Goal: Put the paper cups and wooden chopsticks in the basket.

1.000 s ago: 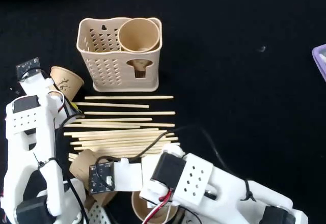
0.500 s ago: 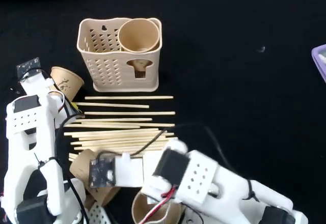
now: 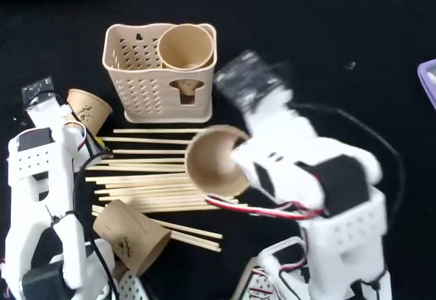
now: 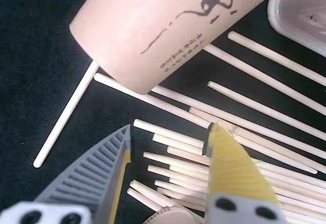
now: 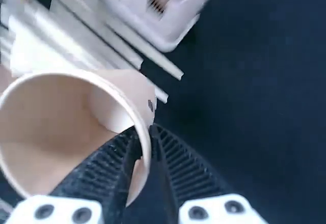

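The beige perforated basket (image 3: 146,85) stands at the back with one paper cup (image 3: 185,46) upright inside it. My right gripper (image 5: 143,140) is shut on the rim of a second paper cup (image 3: 212,159), held tilted in the air above the wooden chopsticks (image 3: 160,177) and in front of the basket. A third cup (image 4: 168,25) lies on its side just beyond my left gripper (image 4: 169,130), which is open over the chopsticks' ends with nothing between its fingers. Another cup (image 3: 129,235) lies on its side at the front left.
A purple object (image 3: 428,82) pokes in at the right edge. The black table to the right of the basket is bare. The white arm bodies (image 3: 41,198) take up the front left and front right.
The right arm has swung up from the front edge, lifting the cup it held off the table to a spot above the chopsticks near the basket. The left arm kept still.
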### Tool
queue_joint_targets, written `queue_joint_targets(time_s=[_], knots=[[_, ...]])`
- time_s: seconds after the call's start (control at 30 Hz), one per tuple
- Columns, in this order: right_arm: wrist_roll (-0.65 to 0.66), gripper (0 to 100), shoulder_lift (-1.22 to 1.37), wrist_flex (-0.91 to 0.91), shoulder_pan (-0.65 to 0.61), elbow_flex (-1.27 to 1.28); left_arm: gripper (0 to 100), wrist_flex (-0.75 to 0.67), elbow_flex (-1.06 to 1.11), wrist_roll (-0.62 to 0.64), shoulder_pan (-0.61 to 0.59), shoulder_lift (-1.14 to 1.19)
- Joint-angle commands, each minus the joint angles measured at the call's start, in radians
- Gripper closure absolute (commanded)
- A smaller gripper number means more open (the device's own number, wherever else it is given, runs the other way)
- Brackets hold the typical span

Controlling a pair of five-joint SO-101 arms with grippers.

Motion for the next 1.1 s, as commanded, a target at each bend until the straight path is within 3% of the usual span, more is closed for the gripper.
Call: queue_joint_targets(time_s=[0.0,0.27,0.5,0.9,1.07], knots=[[-0.117,98.7,0.007,-0.014,0.017,-0.171,76,-0.011,0.001,0.008,0.002,-0.020],[-0.181,98.8,0.025,-0.350,0.015,-0.254,76,-0.012,0.010,0.008,0.002,-0.026],[-0.250,98.8,0.278,-0.565,0.021,-0.289,76,-0.012,0.010,0.008,0.002,-0.026],[-0.249,98.8,0.707,-0.560,0.106,-0.656,76,-0.012,0.012,0.008,0.002,-0.025],[-0.249,98.8,0.797,-0.456,0.107,-0.716,76,-0.012,0.012,0.008,0.002,-0.026]])
